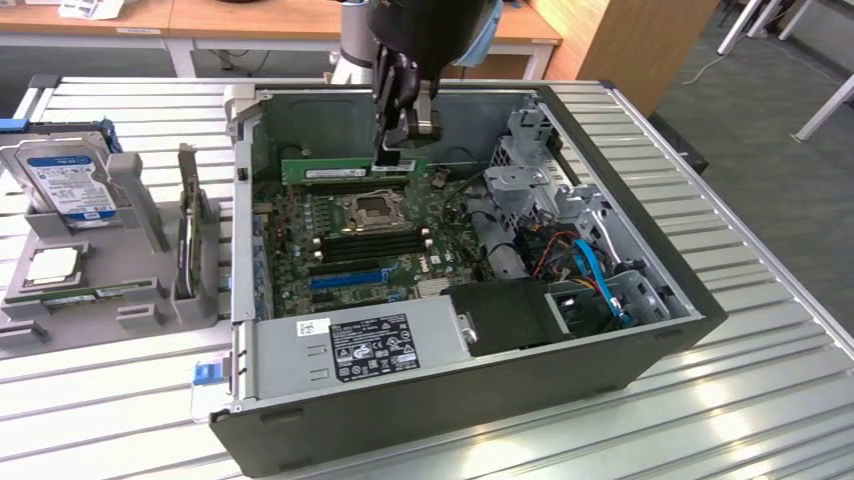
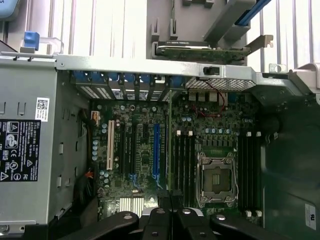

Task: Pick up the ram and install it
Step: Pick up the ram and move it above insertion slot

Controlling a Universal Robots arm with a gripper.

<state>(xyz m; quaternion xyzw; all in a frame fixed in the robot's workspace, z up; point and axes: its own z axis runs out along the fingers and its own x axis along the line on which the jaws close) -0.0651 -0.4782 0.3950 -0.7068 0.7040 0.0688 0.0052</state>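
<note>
Here the tool [image 1: 396, 152] reaches down into the open computer case [image 1: 641, 340] from above, its jaws drawn almost together on the ram [image 1: 334, 171]. It grips the ram near one end, so most of the green stick juts out sideways toward the exterior view's left. The stick is held on edge with its long side level, which is probably how it must meet a slot: contact edge down and flat to the board. It looks to hang in the air above the motherboard [image 1: 307, 215], not seated in anything. In the exterior view it shows against the far wall of the case, beyond the CPU socket [image 1: 370, 211]. In the wrist view the fingertips [image 2: 159, 214] frame a thin line running away from them. I take that line for the ram seen edge-on, though I cannot be sure. It lies parallel to the black memory slots [image 2: 184, 165] and just beside them, between those slots and the blue expansion slot [image 2: 156, 150]. That suggests the stick has been turned to match the slots' direction. The case lies on its side on the slatted table [image 1: 747, 400] with the board facing up, which lets the arm come straight down. A grey power supply [image 1: 374, 345] fills the near corner of the case, and a hard drive [image 1: 67, 180] stands in a holder close beside it on the table
</note>
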